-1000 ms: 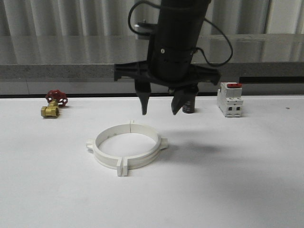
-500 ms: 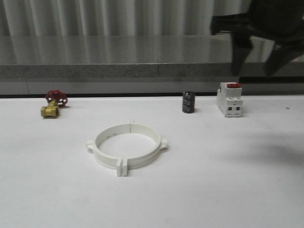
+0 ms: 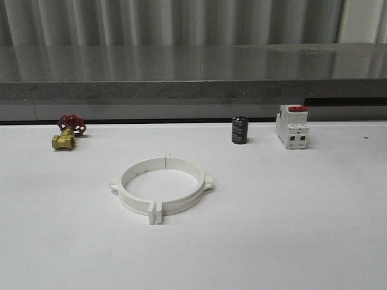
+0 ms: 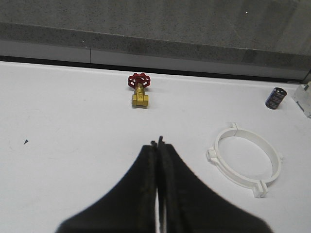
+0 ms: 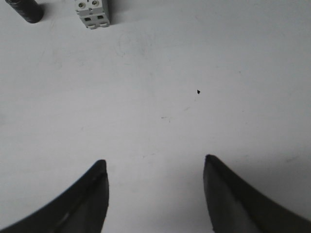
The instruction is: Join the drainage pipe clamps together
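Drainage pipe clamps (image 3: pixel 161 188) joined; no legible markings.

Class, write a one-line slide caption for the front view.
Two white drainage pipe clamps lie joined as a ring on the white table, with a brass valve, dark cylinder and breaker behind.

The clamps (image 3: pixel 160 190) look like smooth white plastic with a matt finish. The worktop (image 3: pixel 290 229) is white, matt and smooth, with a few faint scuffs. The valve (image 3: pixel 65 140) has a shiny brass-coloured metal body and a red wheel. The breaker (image 3: pixel 292 127) is white plastic with a red top. The capacitor (image 3: pixel 239 130) has a dark, slightly glossy sleeve. Both end effectors, left (image 4: pixel 158 143) and right (image 5: pixel 155 167), look matt black.
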`<state>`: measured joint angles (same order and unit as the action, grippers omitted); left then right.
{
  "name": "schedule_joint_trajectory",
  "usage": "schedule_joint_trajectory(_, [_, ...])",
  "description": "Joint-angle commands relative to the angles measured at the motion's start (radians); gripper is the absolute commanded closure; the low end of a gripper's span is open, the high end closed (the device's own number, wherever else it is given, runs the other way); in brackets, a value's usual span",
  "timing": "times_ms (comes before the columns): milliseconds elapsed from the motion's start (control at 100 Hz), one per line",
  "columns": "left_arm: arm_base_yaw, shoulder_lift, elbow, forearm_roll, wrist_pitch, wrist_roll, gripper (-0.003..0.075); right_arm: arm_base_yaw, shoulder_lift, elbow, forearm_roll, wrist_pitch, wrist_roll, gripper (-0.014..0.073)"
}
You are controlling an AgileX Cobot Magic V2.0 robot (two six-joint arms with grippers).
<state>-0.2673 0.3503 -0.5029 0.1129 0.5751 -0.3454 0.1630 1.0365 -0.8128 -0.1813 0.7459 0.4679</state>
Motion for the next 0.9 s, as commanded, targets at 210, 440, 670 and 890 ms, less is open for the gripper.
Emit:
schedule_joint_trajectory(210, [0.003,0.006,-0.026,0.004,-0.078,0.001,0.0740,-0.006,-0.286,0.139,-0.032,0.017,-0.033,0.0193])
schedule_joint_trajectory(440, [0.003,0.006,-0.026,0.004,-0.078,0.001,0.0740,-0.006,-0.413,0.192,-0.035,0.018,-0.049,0.0471])
schedule_joint_trajectory(670, [0.003,0.006,-0.026,0.004,-0.078,0.001,0.0740,-0.006,-0.423,0.192,-0.035,0.009,-0.049,0.0661])
schedule_joint_trajectory(890, [0.003,0.006,-0.026,0.004,-0.078,0.001,0.0740,-0.006,-0.423,0.192,-0.035,0.011,-0.049,0.0662])
